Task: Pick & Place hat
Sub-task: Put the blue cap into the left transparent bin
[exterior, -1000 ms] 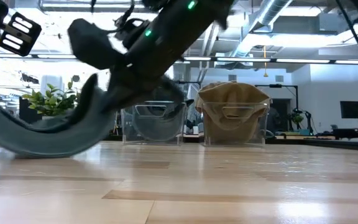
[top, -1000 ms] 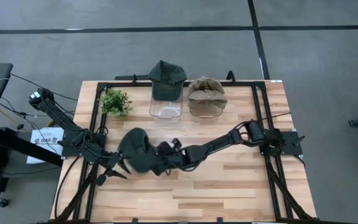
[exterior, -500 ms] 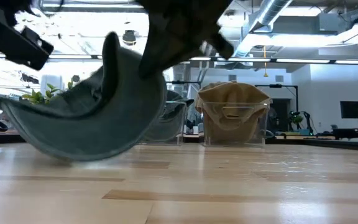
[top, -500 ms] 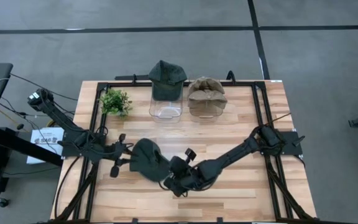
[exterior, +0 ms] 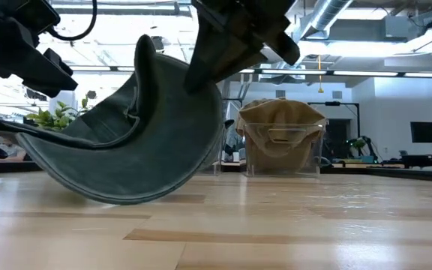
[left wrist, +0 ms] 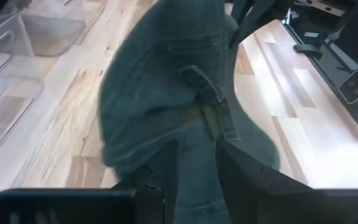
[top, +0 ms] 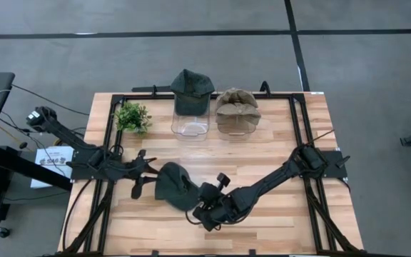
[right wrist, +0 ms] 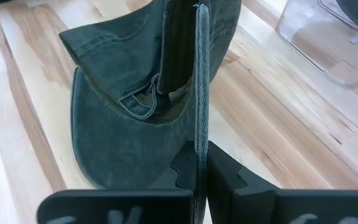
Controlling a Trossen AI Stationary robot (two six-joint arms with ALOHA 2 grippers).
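I have the dark cap (top: 173, 185) between both arms, a little left of the counter's (top: 277, 214) middle and toward its front edge. My right tool (top: 200, 200) comes in low from the right side and is clamped on the cap's edge: in the right wrist view its two fingers (right wrist: 185, 165) are pressed together with the fabric rim (right wrist: 201, 74) pinched thin between them. The cap (right wrist: 123, 118) hangs from that grip turned on its side, crown down; in the low view its rounded crown (exterior: 126, 161) touches the wood or sits just above it, I cannot tell which, while the brim sweeps out to the left. My left tool (top: 143, 178) reaches in from the left edge and sits just beside the cap's left side. In the left wrist view its fingers (left wrist: 166, 168) stand apart with the cap's (left wrist: 166, 93) back strap and fabric running down between them, but I cannot tell whether they are pressing on it.

At the back edge stand two clear bins side by side. The left bin (top: 190, 127) carries a dark green cap (top: 192, 89) perched on its far rim; the right bin (top: 236, 126) holds a tan cap (top: 237, 106), which shows through the clear wall in the low view (exterior: 280, 135). A small plant (top: 133, 116) stands near the back left corner, well apart from the cap I am holding
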